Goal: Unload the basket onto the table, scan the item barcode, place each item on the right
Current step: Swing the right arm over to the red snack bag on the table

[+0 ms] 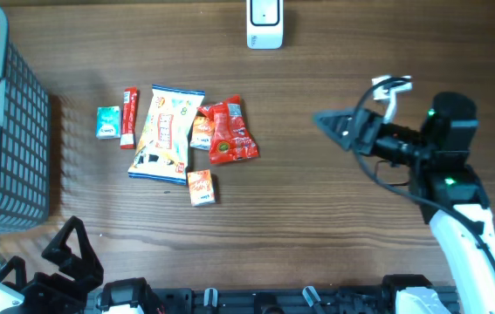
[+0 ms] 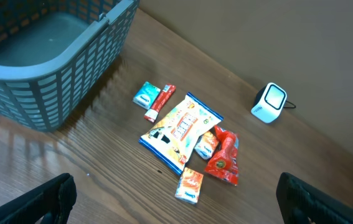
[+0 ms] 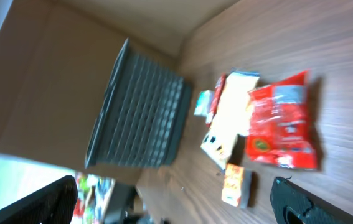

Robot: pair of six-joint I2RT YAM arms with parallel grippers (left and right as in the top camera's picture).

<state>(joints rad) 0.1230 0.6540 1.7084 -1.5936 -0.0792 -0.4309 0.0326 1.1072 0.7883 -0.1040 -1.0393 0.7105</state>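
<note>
A brown wood-grain bench (image 1: 317, 201) carried everything; the wrist views showed a plain beige wall behind its far edge. A grey slatted basket (image 1: 20, 131) stood at the bench's left end, and a small white scanner (image 1: 264, 23) sat by the far edge.

The packets lay in a loose cluster mid-bench, between basket and scanner. A large snack bag (image 1: 168, 133) had a red stick pack (image 1: 129, 117) and a teal packet (image 1: 107, 122) on its basket side. A red pouch (image 1: 230, 131) lay on its other side and a small orange box (image 1: 201, 187) just in front.

The left claw (image 1: 68, 249) hung near the front-left corner, fingers spread wide and empty, well apart from the cluster. The right claw (image 1: 352, 109) hovered to the cluster's right, also spread wide and holding nothing.
</note>
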